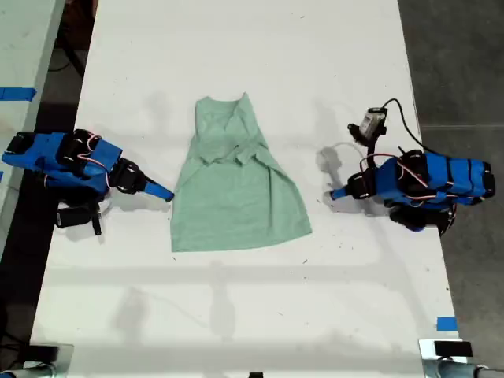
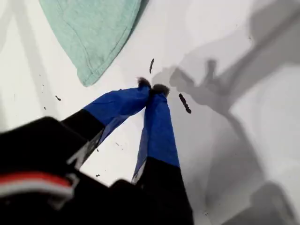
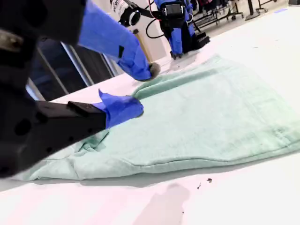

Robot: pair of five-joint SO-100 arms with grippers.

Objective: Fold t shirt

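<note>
The pale mint-green t shirt [image 1: 235, 189] lies flat and wrinkled mid-table, collar far, hem near, its upper part narrow with cloth bunched across the chest. My second gripper [image 1: 167, 194] is at the shirt's edge on the exterior view's left. It is nearly shut, with one fingertip [image 3: 126, 108] low over the cloth [image 3: 211, 117] and nothing held. My first gripper [image 1: 335, 194] sits on the exterior view's right, apart from the shirt. It is shut [image 2: 152, 89] on nothing, tips on bare table, with a hem corner [image 2: 93, 42] nearby.
A small camera [image 1: 372, 122] with a black cable stands by the first arm. Blue tape marks [image 1: 446, 323] sit at the white table's [image 1: 252, 315] near corner on the exterior view's right. Dark floor borders both long sides. Small dark specks [image 2: 184, 103] dot the table.
</note>
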